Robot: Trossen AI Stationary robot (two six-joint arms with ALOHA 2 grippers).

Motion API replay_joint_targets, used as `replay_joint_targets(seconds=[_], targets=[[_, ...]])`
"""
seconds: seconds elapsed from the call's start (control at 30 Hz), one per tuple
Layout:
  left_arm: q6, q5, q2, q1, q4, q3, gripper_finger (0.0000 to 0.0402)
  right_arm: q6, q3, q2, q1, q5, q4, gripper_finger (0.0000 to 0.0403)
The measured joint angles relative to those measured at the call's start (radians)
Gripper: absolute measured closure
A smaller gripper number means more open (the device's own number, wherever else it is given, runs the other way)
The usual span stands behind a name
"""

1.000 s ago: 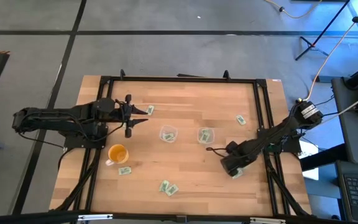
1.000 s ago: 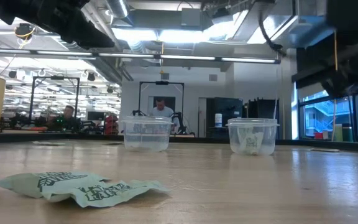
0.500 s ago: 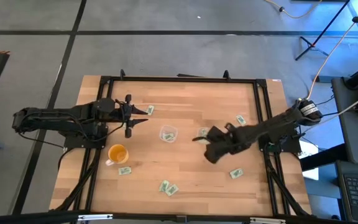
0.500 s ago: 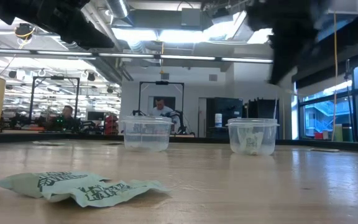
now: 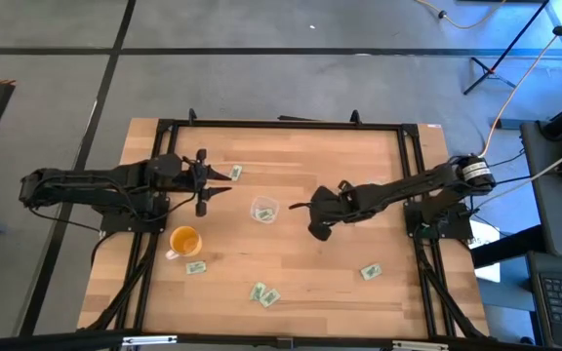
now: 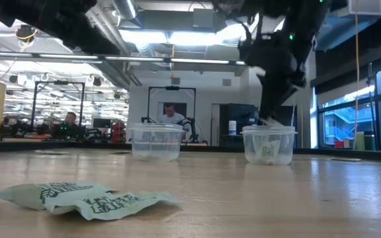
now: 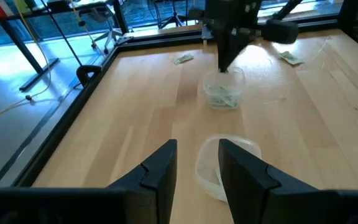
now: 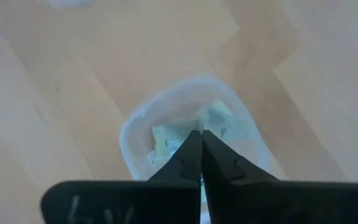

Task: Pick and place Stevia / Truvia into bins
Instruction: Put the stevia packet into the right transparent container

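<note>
Your right gripper (image 8: 199, 138), fingers pressed together, hangs over the right bin (image 8: 188, 134) holding some packets (image 8: 166, 140); several Stevia packets (image 5: 370, 272) beyond it remain.

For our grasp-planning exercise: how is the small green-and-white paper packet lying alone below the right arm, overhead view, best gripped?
From straight above, pinch the small green-and-white paper packet across its shorter width; it lies flat on the wooden table, so side approaches likely fail.

You have green-and-white packets (image 6: 84, 198) with dark lettering lying on the pale wood-grain counter (image 5: 291, 263), two clear colourless bins (image 7: 224, 88), an orange opaque mug (image 5: 184, 240), and black arms.
</note>
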Motion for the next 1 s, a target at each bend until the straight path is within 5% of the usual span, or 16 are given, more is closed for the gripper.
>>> replay_joint_targets(seconds=[0.37,0.7,1.0], targets=[[0.0,0.001,0.007,0.0,0.002,0.0,0.0288,-0.004,-0.004,0.053,-0.005,-0.039,0.01,0.0393],[-0.002,0.001,0.007,0.0,-0.002,0.0,0.0288,-0.004,-0.002,0.05,-0.005,-0.039,0.003,0.0314],[-0.003,0.002,0.007,0.0,-0.002,0.0,0.0288,0.046,0.208,0.049,0.067,-0.136,-0.35,0.0282]])
